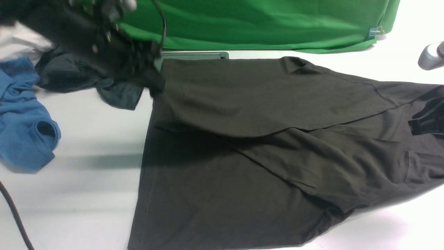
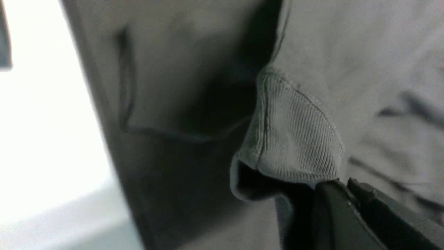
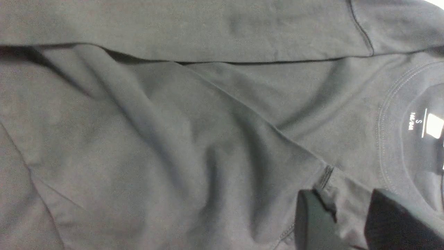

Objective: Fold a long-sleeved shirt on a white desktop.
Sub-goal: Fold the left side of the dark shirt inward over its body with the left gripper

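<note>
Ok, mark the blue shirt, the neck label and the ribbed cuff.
blue shirt (image 1: 24, 132): front view, its body.
neck label (image 3: 434, 125): right wrist view, white patch.
ribbed cuff (image 2: 296, 139): left wrist view, ribbed middle.

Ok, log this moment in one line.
left fingers: shut on cuff of long-sleeved shirt, lifted | right fingers: open, over shirt near neck label | shirt: partly folded on white desktop
</note>
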